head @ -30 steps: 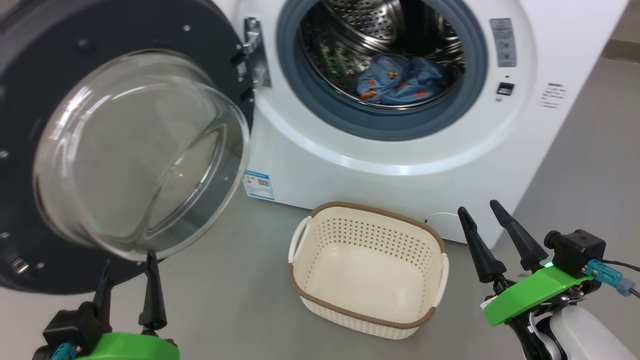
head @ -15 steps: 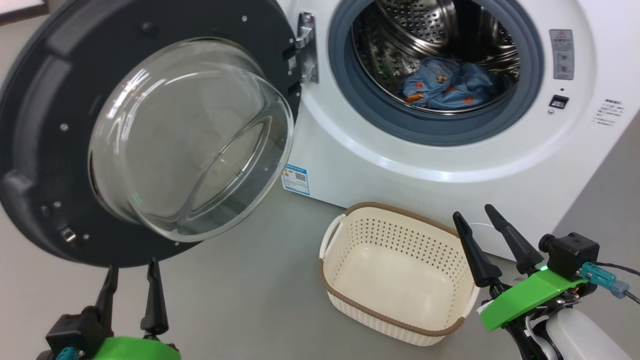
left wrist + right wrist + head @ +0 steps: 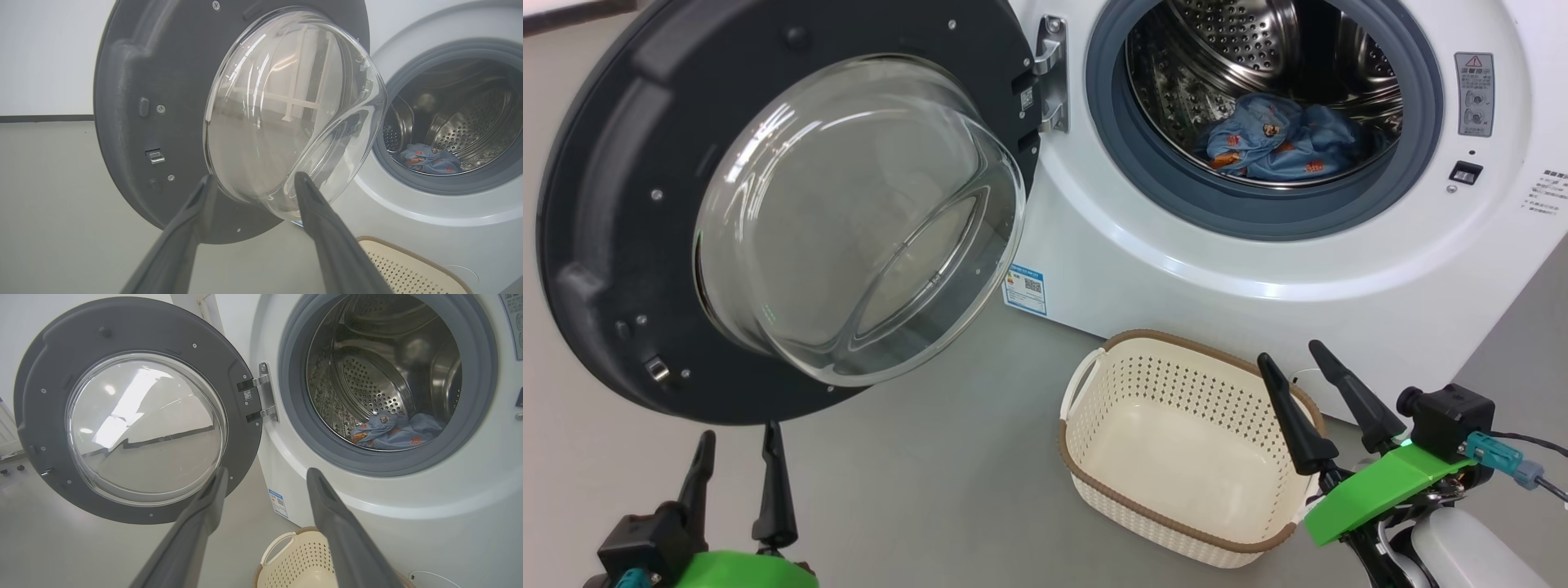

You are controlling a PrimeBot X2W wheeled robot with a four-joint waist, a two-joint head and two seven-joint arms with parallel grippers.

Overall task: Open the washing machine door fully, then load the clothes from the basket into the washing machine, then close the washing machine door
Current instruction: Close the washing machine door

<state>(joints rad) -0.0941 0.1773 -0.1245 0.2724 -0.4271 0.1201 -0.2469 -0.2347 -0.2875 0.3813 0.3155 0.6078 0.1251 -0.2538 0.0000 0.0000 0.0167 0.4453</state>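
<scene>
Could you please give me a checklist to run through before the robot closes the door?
1. Basket empty: ok.
2. Clothes lying inside the drum, behind the gasket: ok.
3. Door swung wide open: ok.
4. Left gripper open and empty: ok.
5. Right gripper open and empty: ok.
6. Door's closing swing clears the basket: cannot tell.
</scene>
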